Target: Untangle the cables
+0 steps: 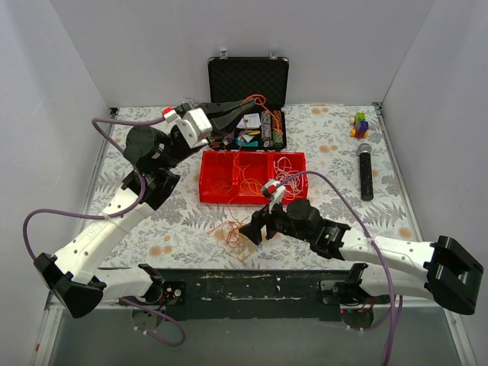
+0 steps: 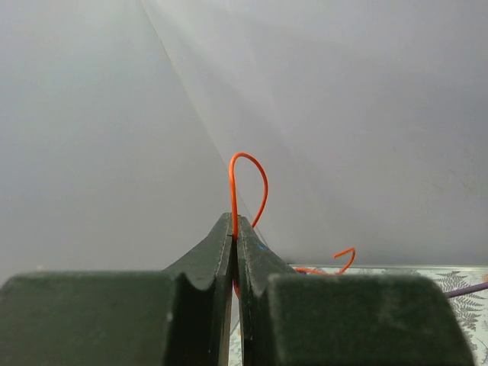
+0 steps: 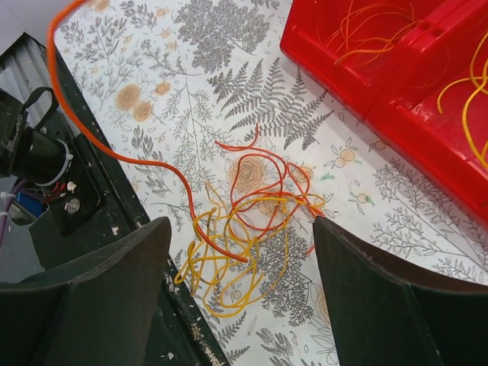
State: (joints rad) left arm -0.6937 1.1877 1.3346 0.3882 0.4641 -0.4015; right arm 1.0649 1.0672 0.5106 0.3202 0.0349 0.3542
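A tangle of thin orange, yellow and reddish wires (image 3: 252, 221) lies on the patterned table near its front edge; it also shows in the top view (image 1: 232, 232). My right gripper (image 3: 240, 252) is open, its fingers standing either side of the tangle well above it; in the top view the right gripper (image 1: 252, 229) sits by the tangle. My left gripper (image 2: 235, 221) is raised over the case at the back and shut on a single orange wire (image 2: 248, 171) that loops up from its tips; in the top view the left gripper (image 1: 242, 109) is at the case.
A red compartment tray (image 1: 297, 194) holding loose orange and yellow wires stands mid-table, also in the right wrist view (image 3: 343, 84). An open black case (image 1: 248, 76) sits behind it. A black microphone (image 1: 366, 171) and a small coloured toy (image 1: 359, 124) lie right. The black front rail (image 3: 84, 206) borders the tangle.
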